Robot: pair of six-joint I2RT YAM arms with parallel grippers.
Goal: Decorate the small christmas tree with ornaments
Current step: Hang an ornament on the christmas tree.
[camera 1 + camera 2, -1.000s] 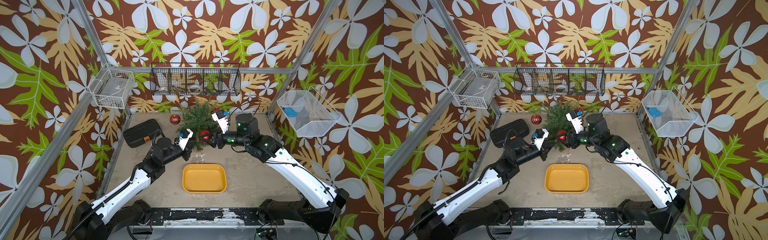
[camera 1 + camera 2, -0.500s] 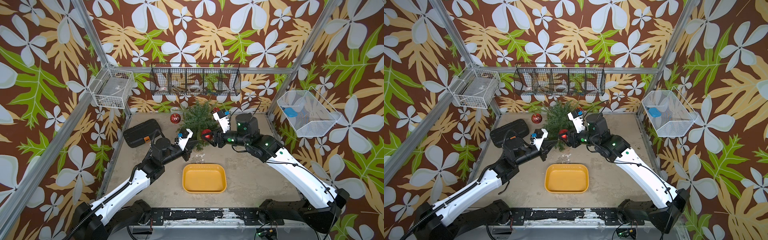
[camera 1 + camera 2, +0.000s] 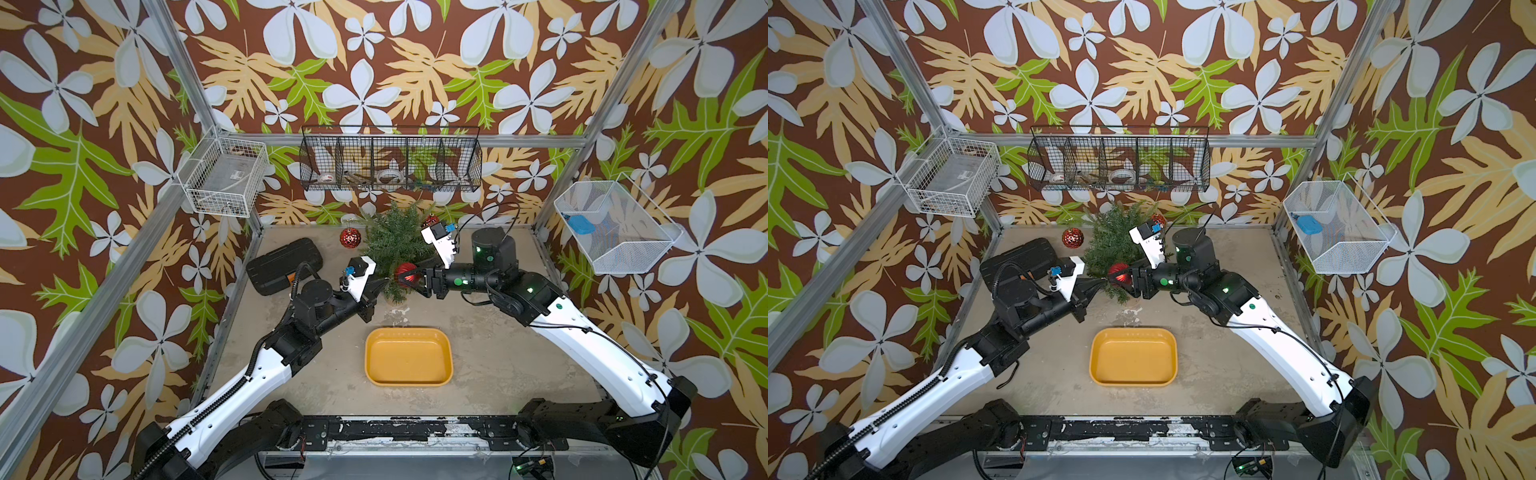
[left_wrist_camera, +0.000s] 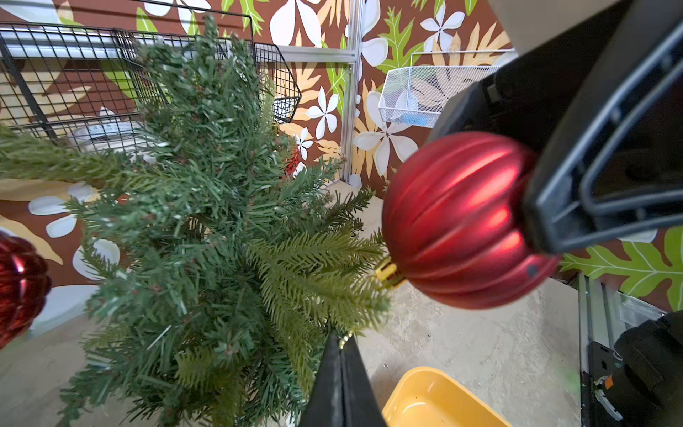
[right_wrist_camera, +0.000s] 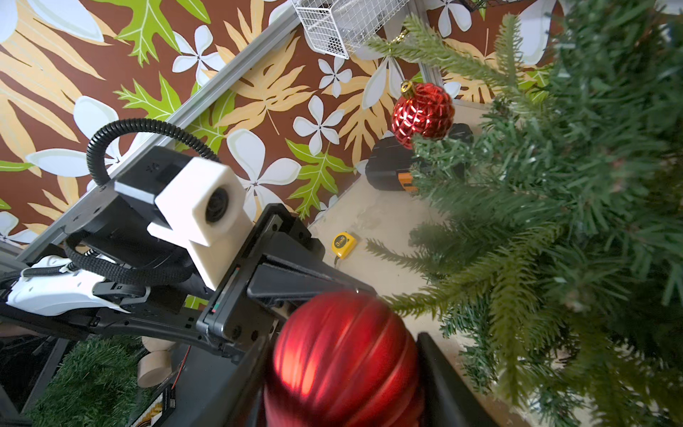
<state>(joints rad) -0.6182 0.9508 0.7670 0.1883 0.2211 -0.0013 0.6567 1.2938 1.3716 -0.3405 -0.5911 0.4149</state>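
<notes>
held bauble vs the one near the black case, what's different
The held bauble is ribbed and satin; the other bauble is faceted and mirror-bright. The held bauble sits in the right gripper; the other bauble is free at the edge of the tree. Both red, gold-capped.

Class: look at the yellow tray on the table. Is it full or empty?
Empty. In both top views the yellow tray shows only its bare floor, with nothing inside.

In a top view, the left gripper [image 3: 380, 284] and right gripper [image 3: 411, 277] crowd the small christmas tree [image 3: 395, 239] at mid-frame, with the ribbed bauble [image 3: 404, 271] between them. Bare tabletop [image 3: 498, 357] lies open right of the yellow tray [image 3: 368, 357]. A black case [image 3: 282, 266] blocks the left.
</notes>
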